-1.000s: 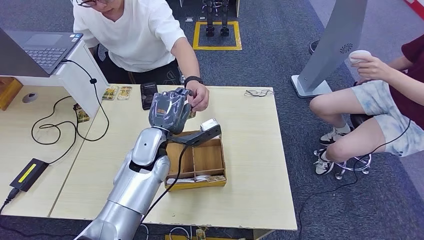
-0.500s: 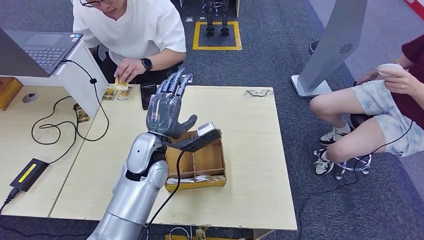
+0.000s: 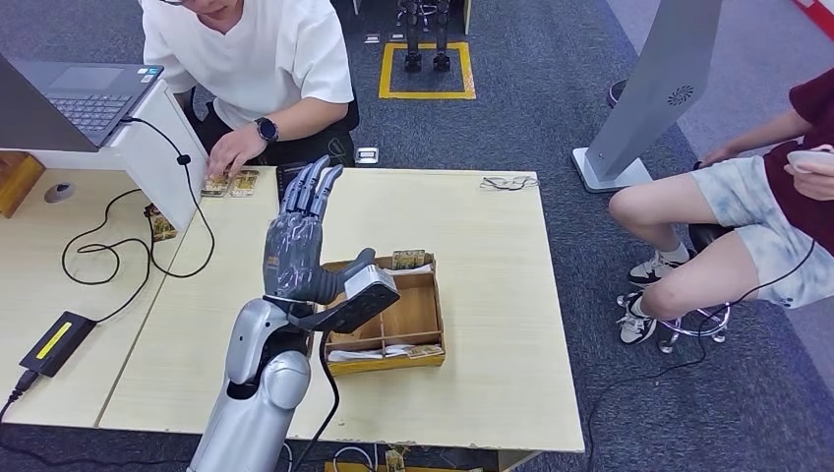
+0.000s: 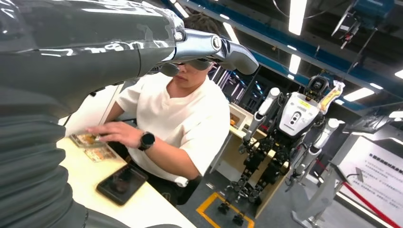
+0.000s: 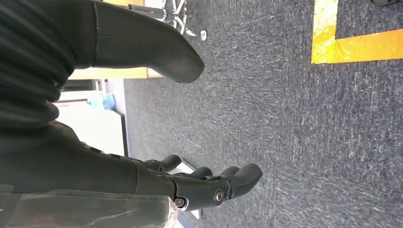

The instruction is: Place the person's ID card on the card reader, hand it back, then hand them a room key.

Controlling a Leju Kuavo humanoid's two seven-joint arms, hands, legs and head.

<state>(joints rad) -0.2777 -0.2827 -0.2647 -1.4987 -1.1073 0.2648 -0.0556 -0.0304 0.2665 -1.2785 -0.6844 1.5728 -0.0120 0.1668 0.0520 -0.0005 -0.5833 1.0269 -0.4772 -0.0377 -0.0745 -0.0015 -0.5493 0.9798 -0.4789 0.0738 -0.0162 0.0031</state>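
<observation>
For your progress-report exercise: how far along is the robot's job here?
Likely done: a handover; the person's hand rests on small patterned cards. In hand: nothing; the grey left hand is raised, open. Left: unclear which handover; the wooden compartment box holds more cards.

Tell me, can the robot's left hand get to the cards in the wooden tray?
Probably yes. The left hand is raised and holds nothing, right beside the open-topped wooden tray, and nothing covers the cards at its far end.
</observation>
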